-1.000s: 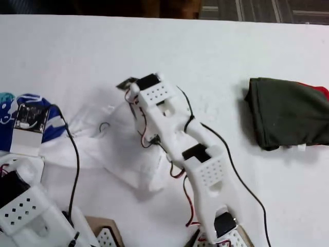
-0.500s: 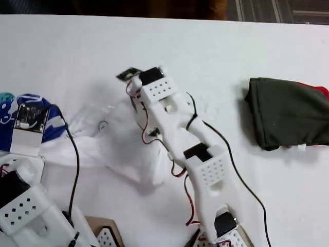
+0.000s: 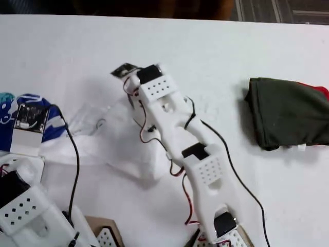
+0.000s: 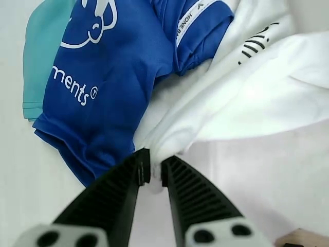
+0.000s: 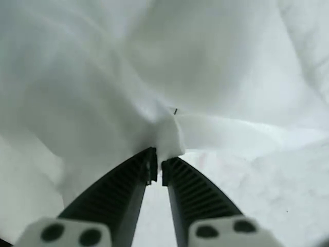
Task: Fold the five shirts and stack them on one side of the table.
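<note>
The white shirt (image 3: 110, 146) lies rumpled left of centre on the table (image 3: 231, 46), its left end pinched in the closed left gripper (image 4: 154, 172), a fold farther right clamped in the closed right gripper (image 5: 157, 170).

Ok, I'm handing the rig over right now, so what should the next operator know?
Left gripper: shut on an edge of the white shirt.
Right gripper: shut on a bunch of white fabric too.
The white shirt lies crumpled, unfolded, mid-table. The blue shirt and teal shirt lie unfolded beside it.
Done: dark green shirt folded atop a red shirt, right side.
Left: fold white, blue, teal; stack there.
</note>
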